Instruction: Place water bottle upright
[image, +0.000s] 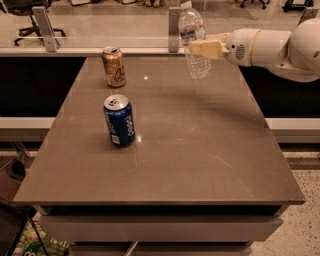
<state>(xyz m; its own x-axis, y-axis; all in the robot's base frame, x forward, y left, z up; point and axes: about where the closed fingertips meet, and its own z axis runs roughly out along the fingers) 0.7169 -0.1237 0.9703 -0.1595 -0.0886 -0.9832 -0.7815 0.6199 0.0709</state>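
Gripper (199, 48): enters from right edge of bench (200, 150), fingers pinched on mid-body of water bottle (198, 67). Bottle: near far edge, right of centre. Long axis near vertical, cap up, top leaning slightly left. Base contact with bench: cannot tell. Judged next: short straight descent, then release.

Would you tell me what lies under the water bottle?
Only bare table shows below the water bottle, gripped by the end effector at far right; base contact is unclear.
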